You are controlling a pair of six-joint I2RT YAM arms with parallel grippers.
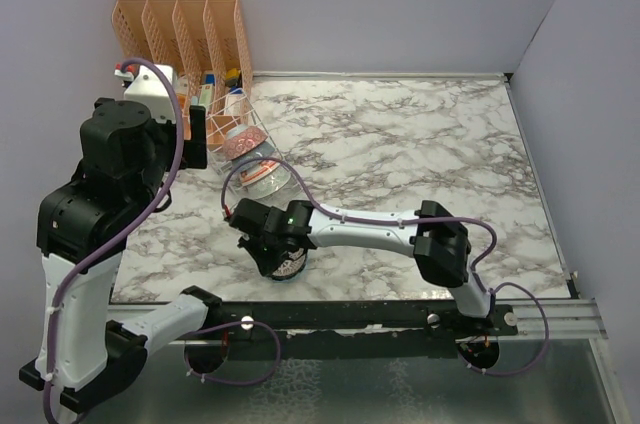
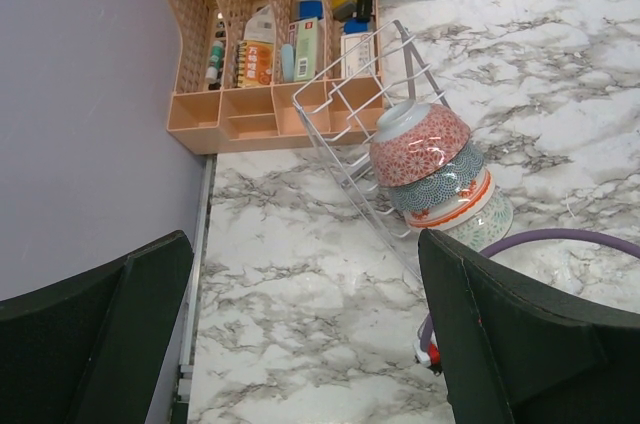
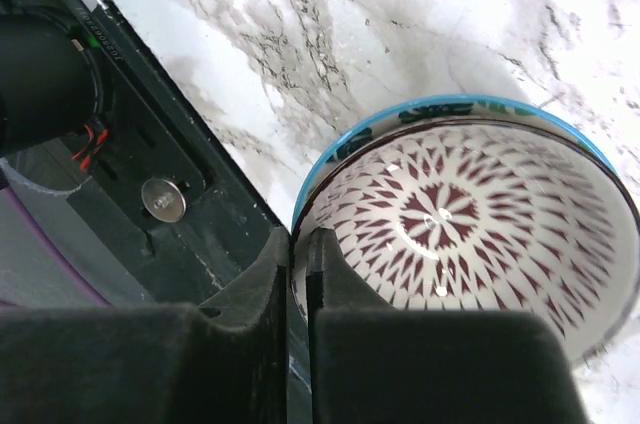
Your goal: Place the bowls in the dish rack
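- Left arm (image 1: 110, 174), closest to the overhead lens and the bulkiest item, stands raised at the left of the frame. Left gripper (image 2: 305, 239) is spread wide, holds nothing and hangs just beside the dish rack (image 2: 335, 104). Hazard: it occupies the approach path, so an incoming bowl or wrist could strike it
- Right arm (image 1: 380, 229) reaches across the lower centre. Right gripper (image 3: 298, 244) is pinched narrow on the rim of the lattice bowl (image 3: 470, 224), one finger inside, one outside. Hazard: a single-point rim hold; the bowl may pivot or slip out on lifting
- Orange organizer (image 1: 180, 29), upper left, sits directly behind the rack. Hazard: overshoot would carry the bowl into it
- Dish rack, upper left, is thin wire and probably light. Hazard: a hard push could slide or tip it
- Stacked bowls (image 2: 440, 184) lie nested on edge inside the rack. Hazard: forcing another bowl in could dislodge them
- Lattice bowl rests inside a blue-rimmed bowl on the marble table (image 1: 420, 144), lower centre, well apart from the rack and close to the black rail (image 1: 350, 314). Hazard: dragging instead of lifting could catch that rail
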